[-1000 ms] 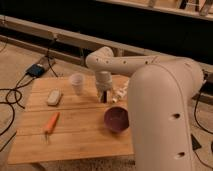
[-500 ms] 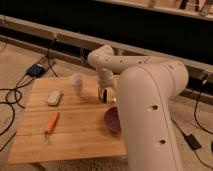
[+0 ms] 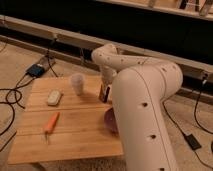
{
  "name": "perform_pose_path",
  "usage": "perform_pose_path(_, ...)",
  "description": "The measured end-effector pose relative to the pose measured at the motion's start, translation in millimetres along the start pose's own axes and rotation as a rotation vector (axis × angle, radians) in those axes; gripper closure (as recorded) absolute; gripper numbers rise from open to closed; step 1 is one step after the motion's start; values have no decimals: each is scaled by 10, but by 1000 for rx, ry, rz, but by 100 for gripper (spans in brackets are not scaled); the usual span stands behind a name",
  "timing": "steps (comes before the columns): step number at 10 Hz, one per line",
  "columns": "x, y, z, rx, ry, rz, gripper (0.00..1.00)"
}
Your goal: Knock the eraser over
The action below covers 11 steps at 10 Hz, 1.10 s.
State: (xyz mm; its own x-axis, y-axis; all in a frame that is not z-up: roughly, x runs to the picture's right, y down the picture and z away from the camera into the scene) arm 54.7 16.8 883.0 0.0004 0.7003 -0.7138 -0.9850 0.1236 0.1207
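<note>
The eraser [image 3: 103,94] is a small dark block with a tan edge. It stands upright on the wooden table [image 3: 75,135], right of the white cup [image 3: 77,83]. My gripper [image 3: 106,86] hangs at the end of the white arm [image 3: 142,100], directly over and against the eraser, partly hiding it. I cannot tell whether it touches the eraser.
A white rounded flat bar [image 3: 54,97] lies at the table's left. An orange stick [image 3: 51,122] lies at the front left. A purple bowl [image 3: 110,121] is half hidden behind my arm at the right edge. Cables and a power box [image 3: 36,70] lie on the floor.
My arm has swung further across the right side of the table and now hides more of the purple bowl. The gripper stays at the eraser, which still stands.
</note>
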Motion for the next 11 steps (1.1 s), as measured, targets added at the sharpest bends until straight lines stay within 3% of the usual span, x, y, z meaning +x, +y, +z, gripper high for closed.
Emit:
perform_pose_path(4,-151,-121,-14,31,-16,11,35)
perform_pose_path(6,-168,22,-119,0,-36,-16,35)
perform_pose_path(8,-137,224,-318,-69,-75,-58,35)
perform_pose_path(11,-136,275,-363,-87,-87,-67,35)
